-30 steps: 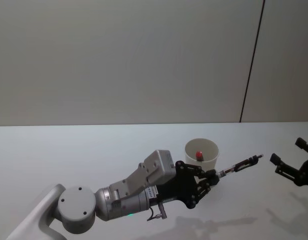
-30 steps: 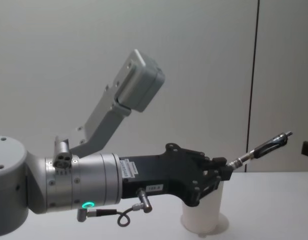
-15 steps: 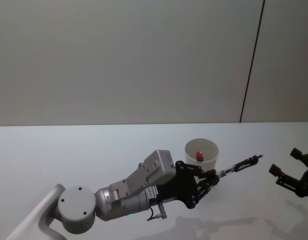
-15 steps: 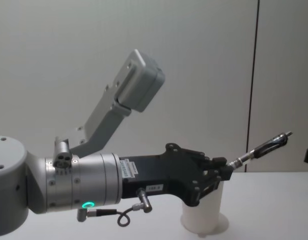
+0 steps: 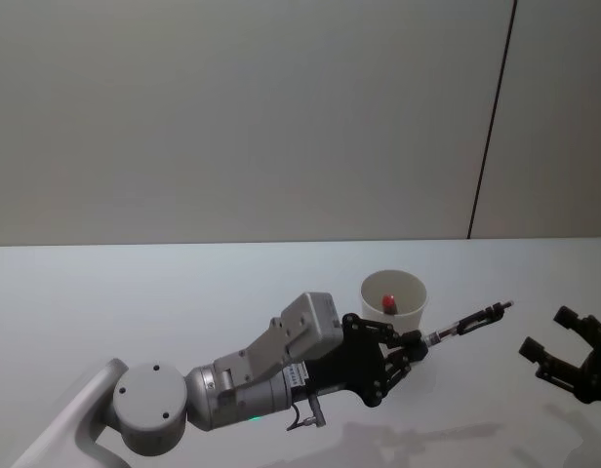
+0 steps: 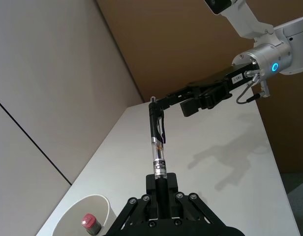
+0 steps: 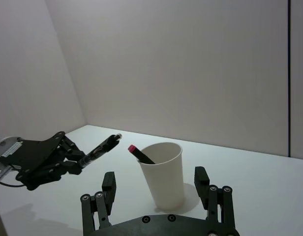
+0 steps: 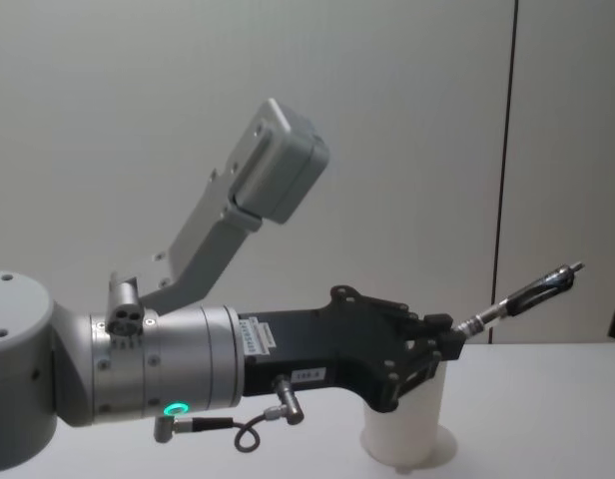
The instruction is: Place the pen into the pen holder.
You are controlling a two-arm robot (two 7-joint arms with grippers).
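**Left claw holding the pen out beside the cup**

The left claw (image 5: 410, 348) is gripping one end of the pen (image 5: 468, 323), and the pen is sticking out from it, slanting upward over the table (image 5: 135, 302) toward the robot's right. The pen holder (image 5: 394, 303), a white paper cup, is standing upright on the table just behind the left claw. The pen is outside the cup, passing near its right side without touching it.

The right claw (image 5: 564, 348) is waiting at the right side, with its fingers spread wide and gripping nothing. It is apart from the free tip of the pen.

From the head view, a small red-tipped thing (image 5: 388, 300) is lying inside the cup. The right wrist view is showing it better: a dark stick with a red end, leaning on the rim. In the chest view, the big left arm is covering the upper part of the cup, so only its base is visible there. The left wrist view is looking along the pen, with the right claw beyond its tip.
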